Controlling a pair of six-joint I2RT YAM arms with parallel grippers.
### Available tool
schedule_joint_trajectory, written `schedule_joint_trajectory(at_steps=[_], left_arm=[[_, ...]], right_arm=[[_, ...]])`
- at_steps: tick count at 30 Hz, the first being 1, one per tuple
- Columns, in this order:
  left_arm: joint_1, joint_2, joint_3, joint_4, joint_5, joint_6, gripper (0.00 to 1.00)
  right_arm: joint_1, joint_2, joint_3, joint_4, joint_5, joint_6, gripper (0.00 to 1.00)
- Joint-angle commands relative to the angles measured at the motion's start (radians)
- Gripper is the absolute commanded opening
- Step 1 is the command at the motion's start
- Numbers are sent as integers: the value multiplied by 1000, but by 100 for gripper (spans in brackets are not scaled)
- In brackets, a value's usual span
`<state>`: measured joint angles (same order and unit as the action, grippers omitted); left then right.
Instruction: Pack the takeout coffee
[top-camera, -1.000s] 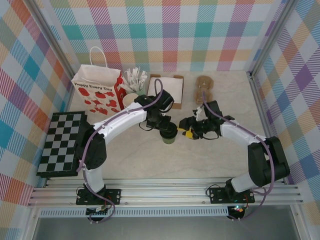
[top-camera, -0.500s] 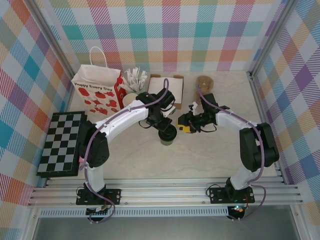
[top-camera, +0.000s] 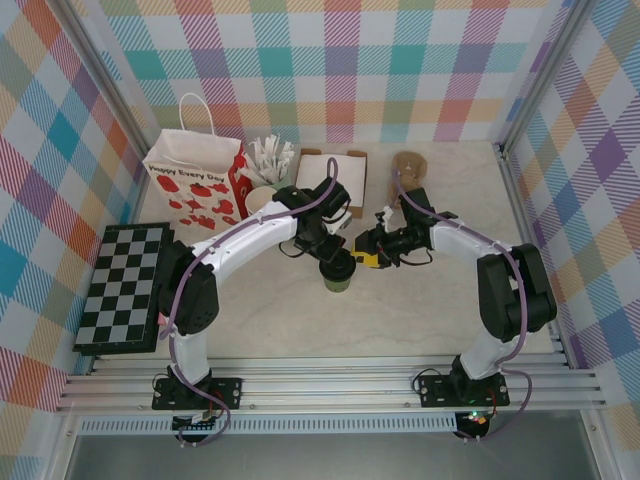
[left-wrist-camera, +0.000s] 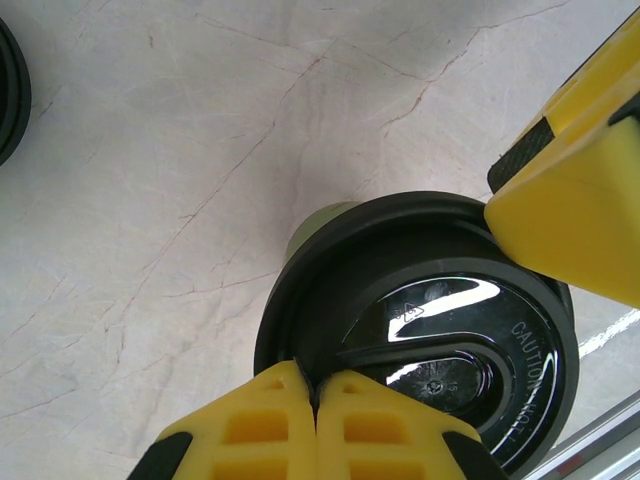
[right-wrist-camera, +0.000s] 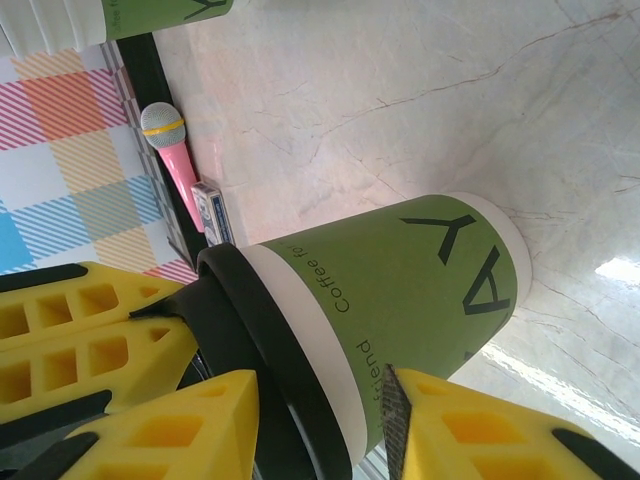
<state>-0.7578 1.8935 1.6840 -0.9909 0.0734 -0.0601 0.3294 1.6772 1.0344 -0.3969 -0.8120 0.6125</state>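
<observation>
Left gripper (left-wrist-camera: 315, 385) sits fully closed at the rim of the black lid (left-wrist-camera: 440, 330) — right gripper (right-wrist-camera: 318, 392) (jaws apart) straddles the green takeout coffee (right-wrist-camera: 420, 280).

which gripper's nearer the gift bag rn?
Left. The left gripper sits atop the takeout coffee; the right gripper straddles it from the side away from the gift bag.

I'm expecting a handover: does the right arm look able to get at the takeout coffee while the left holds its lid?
Probably yes. The left gripper pinches the takeout coffee only by its lid rim, so its sides are free, and the right gripper straddles them.
</observation>
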Motion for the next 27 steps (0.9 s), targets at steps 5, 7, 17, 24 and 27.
schedule_joint_trajectory(at_steps=[5,7,17,24,27], left_arm=[[4,6,-104,49,33,-53,0],[3,4,-156,78,60,-80,0],[5,20,-249,85,61,-157,0],[4,-33,-68,-3,-7,-253,0],[4,-64,-69,12,-26,-312,0]], right_arm=[[28,28,-97,2,123,18,32],[28,48,-130,15,152,21,31],[33,39,-115,29,130,36,41],[32,-154,-68,85,229,128,73],[33,-225,-113,154,258,159,90]])
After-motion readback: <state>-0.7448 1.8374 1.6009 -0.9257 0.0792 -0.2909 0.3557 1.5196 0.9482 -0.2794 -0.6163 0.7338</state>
